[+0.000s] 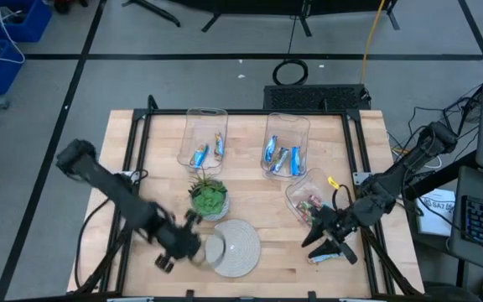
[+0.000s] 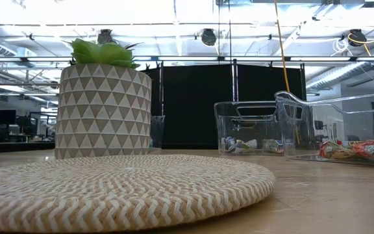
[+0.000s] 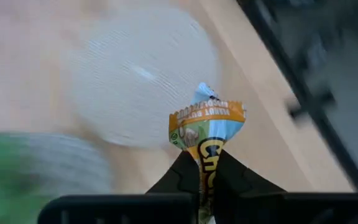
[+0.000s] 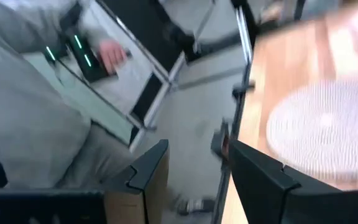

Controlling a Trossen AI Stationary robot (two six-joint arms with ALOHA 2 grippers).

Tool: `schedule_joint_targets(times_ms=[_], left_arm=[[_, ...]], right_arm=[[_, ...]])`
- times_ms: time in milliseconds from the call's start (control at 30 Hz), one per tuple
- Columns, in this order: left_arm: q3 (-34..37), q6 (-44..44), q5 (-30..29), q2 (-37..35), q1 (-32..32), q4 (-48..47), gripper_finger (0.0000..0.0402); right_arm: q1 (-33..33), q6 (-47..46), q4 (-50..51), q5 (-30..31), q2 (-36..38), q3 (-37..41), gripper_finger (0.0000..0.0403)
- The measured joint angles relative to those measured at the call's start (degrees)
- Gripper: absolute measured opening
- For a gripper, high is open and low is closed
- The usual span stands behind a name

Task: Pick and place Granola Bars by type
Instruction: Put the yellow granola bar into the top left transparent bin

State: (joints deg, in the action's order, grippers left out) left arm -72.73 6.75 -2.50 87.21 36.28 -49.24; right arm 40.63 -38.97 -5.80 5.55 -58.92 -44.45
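The wooden worktop point(image 1: 250, 201) carries three clear bins along its far half: one at 11 o'clock point(image 1: 205, 117) and one at 1 o'clock point(image 1: 288, 122) hold blue bars, one at 3 o'clock point(image 1: 296, 191) holds multicoloured ones. A pale, round woven mat point(image 1: 240, 247) lies at 6 o'clock, with a potted plant point(image 1: 209, 198) in a triangle-patterned pot just beyond it.

The left pincer point(image 1: 173, 247), at 7 o'clock beside the mat, is clenched on a crinkly bar point(image 3: 207, 127) wrapped in orange and light blue, held by one end. To do this step well, I would carry it high over the plant, match its colour to a bin, and release low inside the walls.

The right pincer point(image 1: 329, 243) at 4 o'clock hovers with fingers spread, empty, high above the table near the worktop's front edge.
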Motion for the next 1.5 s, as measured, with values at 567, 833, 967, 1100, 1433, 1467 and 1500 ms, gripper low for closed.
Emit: schedule_joint_targets(times_ms=[567,833,967,1100,1433,1467,1500], left_arm=[[-16.46,-1.07,-21.40,-13.39,-30.71,1.38,0.0014],[-15.65,-0.37,-24.03,-12.46,-45.68,7.58,0.0013],[-15.61,0.68,-22.37,-9.33,-53.89,5.14,0.0013],[-15.50,0.22,-16.69,-3.38,-60.37,3.97,0.0013],[-15.54,5.32,-9.70,9.13,-66.09,4.45,0.0012],[-15.54,5.19,-9.53,9.88,-66.24,4.36,0.0012],[-15.54,5.18,-9.52,10.57,-66.29,4.32,0.0012]], right_arm=[[2.42,-3.33,31.49,-2.46,-19.51,-21.61,0.0119],[-4.15,-2.10,38.66,-13.75,-27.85,-25.68,0.0118],[-5.61,-2.22,41.17,-14.36,-30.36,-25.68,0.0118],[-6.13,-0.86,47.83,-13.52,-33.32,-25.73,0.0118],[-2.90,-0.27,51.83,-22.38,-42.37,-25.73,0.0118],[-2.30,-0.05,51.92,-22.29,-43.13,-25.74,0.0118],[-1.88,0.32,52.33,-22.12,-43.75,-25.80,0.0118]])
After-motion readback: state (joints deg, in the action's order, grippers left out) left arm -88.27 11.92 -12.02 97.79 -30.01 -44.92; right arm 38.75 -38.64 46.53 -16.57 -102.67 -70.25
